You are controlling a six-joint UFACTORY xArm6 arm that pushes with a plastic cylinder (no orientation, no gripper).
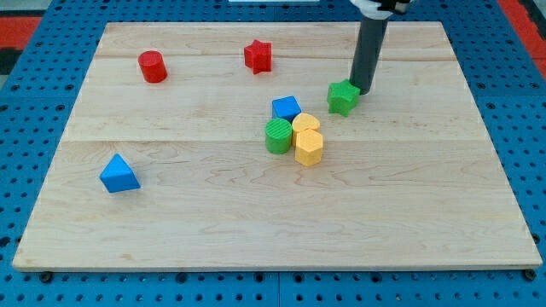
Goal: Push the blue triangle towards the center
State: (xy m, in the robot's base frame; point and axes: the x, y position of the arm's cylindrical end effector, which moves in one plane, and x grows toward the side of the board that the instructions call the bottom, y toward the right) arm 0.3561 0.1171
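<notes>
The blue triangle lies near the board's left edge, below the middle. My tip is far from it, at the upper right, touching the upper right side of a green star-like block. The dark rod rises from there to the view's top.
A blue block, a green cylinder, a yellow heart-like block and a yellow hexagon cluster near the centre. A red cylinder and a red star sit near the top. The wooden board rests on a blue pegboard.
</notes>
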